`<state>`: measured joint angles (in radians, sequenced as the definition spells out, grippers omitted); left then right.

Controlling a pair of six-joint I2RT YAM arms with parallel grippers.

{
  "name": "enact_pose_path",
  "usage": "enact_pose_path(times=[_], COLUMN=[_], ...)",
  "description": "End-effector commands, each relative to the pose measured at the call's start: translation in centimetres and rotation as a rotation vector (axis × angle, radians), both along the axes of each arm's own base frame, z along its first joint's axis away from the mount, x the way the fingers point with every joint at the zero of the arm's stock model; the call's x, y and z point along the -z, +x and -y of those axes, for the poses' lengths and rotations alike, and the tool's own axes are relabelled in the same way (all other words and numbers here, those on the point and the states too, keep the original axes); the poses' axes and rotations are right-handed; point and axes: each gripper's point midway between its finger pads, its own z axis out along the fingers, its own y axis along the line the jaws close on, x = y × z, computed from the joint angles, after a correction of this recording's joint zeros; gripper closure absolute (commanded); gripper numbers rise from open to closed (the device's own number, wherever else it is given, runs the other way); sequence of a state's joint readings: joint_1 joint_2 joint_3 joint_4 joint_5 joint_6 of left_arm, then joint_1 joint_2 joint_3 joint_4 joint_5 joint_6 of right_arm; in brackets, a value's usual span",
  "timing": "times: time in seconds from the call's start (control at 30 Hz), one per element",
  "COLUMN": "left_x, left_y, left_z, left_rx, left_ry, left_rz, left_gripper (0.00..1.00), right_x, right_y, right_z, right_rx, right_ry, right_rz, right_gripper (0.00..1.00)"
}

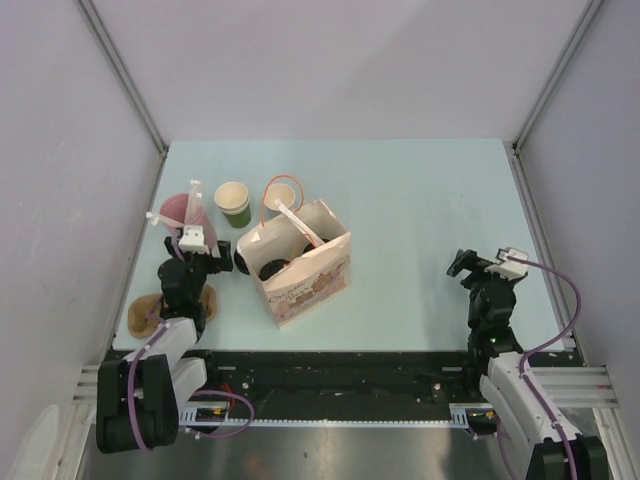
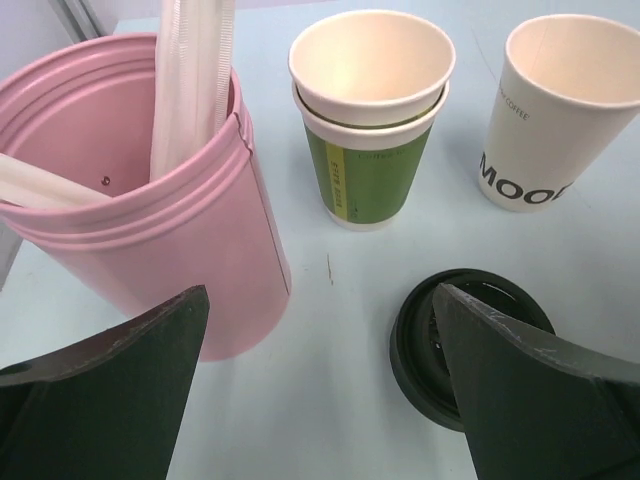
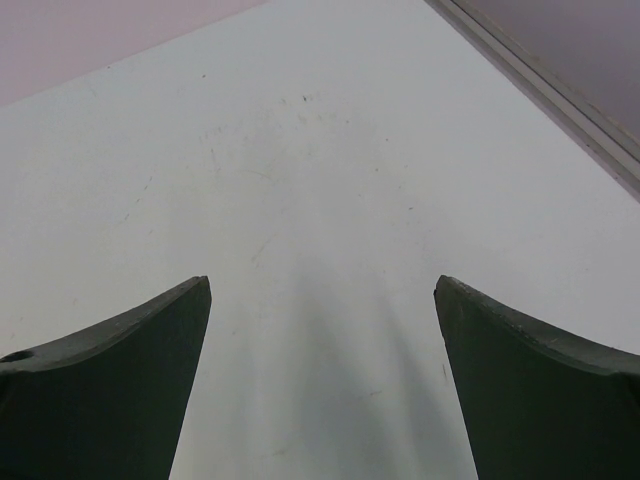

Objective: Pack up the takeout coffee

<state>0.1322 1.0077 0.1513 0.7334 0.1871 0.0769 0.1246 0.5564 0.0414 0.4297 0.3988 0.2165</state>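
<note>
Paper bag [image 1: 310, 275] on table [image 1: 420, 200]. Green cup [image 2: 370, 150] and white cup [image 2: 555, 110] stand upright, open-topped, just beyond bag. One black lid [image 2: 465, 345] lies flat by bag's left side. Left tool [image 2: 320, 295] left of bag, jaws spread, holding nothing. Right tool [image 3: 322, 285] well right of bag, same.

You are working in a robotics lab cell: plain grey panels [image 1: 330, 60] and aluminium framing [image 1: 122, 75] enclose the tabletop [image 1: 420, 200].
</note>
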Motion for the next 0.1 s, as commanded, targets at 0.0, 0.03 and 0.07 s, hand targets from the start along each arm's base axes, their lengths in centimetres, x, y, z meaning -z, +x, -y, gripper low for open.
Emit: enact_pose_path(times=[0.0,0.03,0.07], left_x=[-1.80,-1.78,-1.78], left_y=[0.32,0.29,0.29], left_z=[0.39,0.46,0.44], left_rx=[0.008,0.011,0.010], left_ry=[-0.026,-0.023,-0.024], left_rz=[0.074,0.074,0.074], left_gripper=[0.00,0.00,0.00], right_x=[-0.61,-0.61,-0.55], right_y=[0.03,0.03,-0.02], right_z=[0.01,0.03,0.11], right_rx=[0.002,0.003,0.008], right_ry=[0.007,0.006,0.007], right_rz=[0.045,0.044,0.043], right_gripper=[0.01,0.00,0.00])
